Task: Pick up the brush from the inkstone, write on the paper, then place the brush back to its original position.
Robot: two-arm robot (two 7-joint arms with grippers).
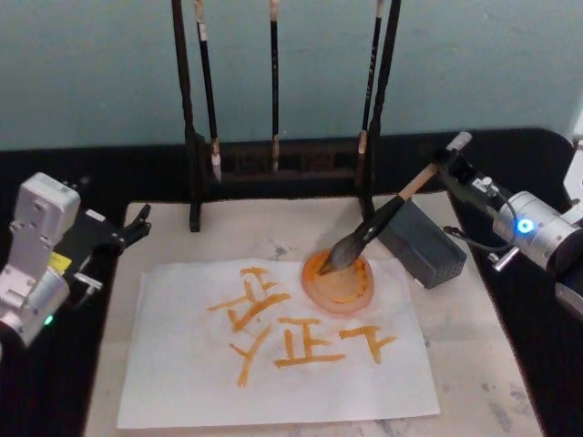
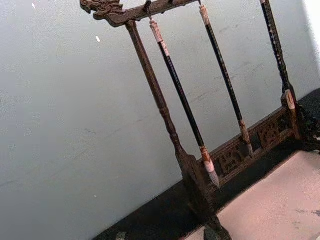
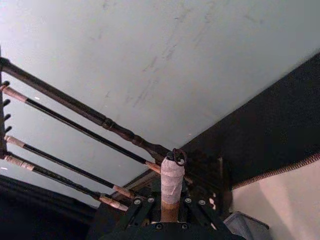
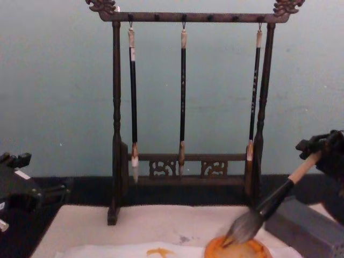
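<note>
While right end effector (image 1: 451, 162) pinches the brush (image 1: 378, 223), tip in orange dish (image 1: 314, 291), I'd rest it there and let go; left end effector (image 1: 138, 224) parked left.

**Pale wall behind a dark counter**

A plain, faintly scuffed blue-green wall (image 1: 91, 73) fills the back. Below it runs a counter (image 1: 146, 173) covered in black cloth. A dark carved wooden rack (image 4: 115, 134) stands before the wall in soft, even light.

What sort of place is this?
Likely a calligraphy desk: wooden rack of hanging thin brushes, paper with orange characters, right gripper holding the brush in an orange ink dish; left gripper parked at left.
</note>
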